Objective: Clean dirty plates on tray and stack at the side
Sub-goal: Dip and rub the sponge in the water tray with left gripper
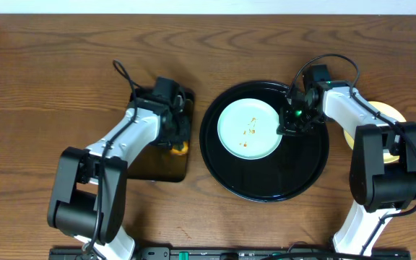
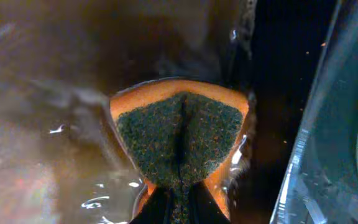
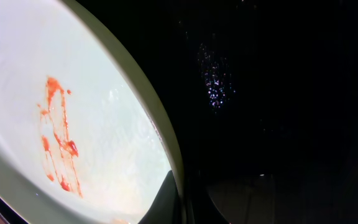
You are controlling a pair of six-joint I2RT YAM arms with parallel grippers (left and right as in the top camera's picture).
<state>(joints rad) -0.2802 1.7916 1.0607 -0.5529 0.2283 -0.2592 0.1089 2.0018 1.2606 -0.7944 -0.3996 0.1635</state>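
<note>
A pale mint-blue plate (image 1: 249,128) with orange-brown sauce smears lies on the left part of the round black tray (image 1: 295,173). My right gripper (image 1: 292,121) is shut on the plate's right rim. In the right wrist view, one finger lies inside the rim and one outside (image 3: 182,205), with the smeared plate (image 3: 104,124) on the black tray (image 3: 260,93). My left gripper (image 1: 178,141) is shut on an orange sponge (image 1: 181,149) with a green scouring face (image 2: 179,134), pinched between the fingers (image 2: 179,208). A pale yellow plate (image 1: 386,114) lies right of the tray, partly under the right arm.
The left gripper moves low over a smaller rectangular dark tray (image 1: 157,166) with a wet, glossy surface (image 2: 61,124). The round tray's rim (image 2: 303,162) shows at the right of the left wrist view. Both arm bases stand at the front edge of the wooden table (image 1: 49,65).
</note>
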